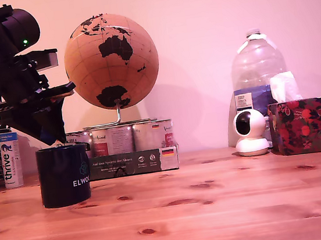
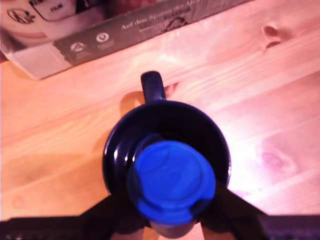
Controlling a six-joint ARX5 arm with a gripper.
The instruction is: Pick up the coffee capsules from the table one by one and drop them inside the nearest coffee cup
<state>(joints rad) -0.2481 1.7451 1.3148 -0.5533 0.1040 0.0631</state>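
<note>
My pincer (image 2: pixel 170 220) is closed on a blue coffee capsule (image 2: pixel 171 181), one dark finger on each side of it. The capsule hangs directly over the open mouth of the coffee cup (image 2: pixel 167 150), with its flat round face toward my wrist camera. So the cup lies straight below me, and I judge that opening the pincer is all the drop needs.

The cup stands on the table (image 1: pixel 218 206) at the exterior view's left. Just behind it is a printed carton (image 1: pixel 133 163) with silver tins (image 1: pixel 113 140); the cup's handle (image 2: pixel 152 86) points toward the carton. Nothing blocks the way down.
</note>
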